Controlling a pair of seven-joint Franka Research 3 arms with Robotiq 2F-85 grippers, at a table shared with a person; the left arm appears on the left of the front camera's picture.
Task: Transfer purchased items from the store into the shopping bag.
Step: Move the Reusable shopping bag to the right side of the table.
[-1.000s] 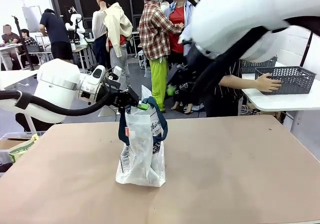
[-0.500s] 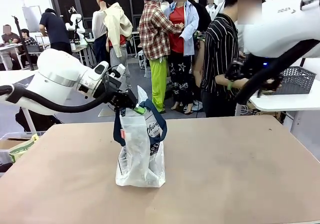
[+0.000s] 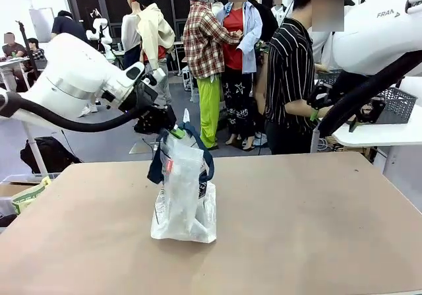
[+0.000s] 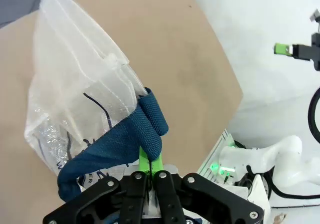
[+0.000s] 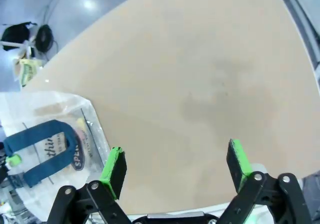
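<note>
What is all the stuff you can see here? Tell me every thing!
shopping bag: one, see-through white with navy blue handles, standing on the table left of the middle.
table: one, light brown, across the front.
baskets: two, dark lattice, on a white side table at the far right, behind the right arm.
side table: one, white, far right.
person: one, in a black-and-white striped top, standing at the far side by the baskets.
left tool: one, black with green pads, shut on a blue handle at the top of the bag.
right tool: one, black with green pads, open, holding nothing, above bare table.
</note>
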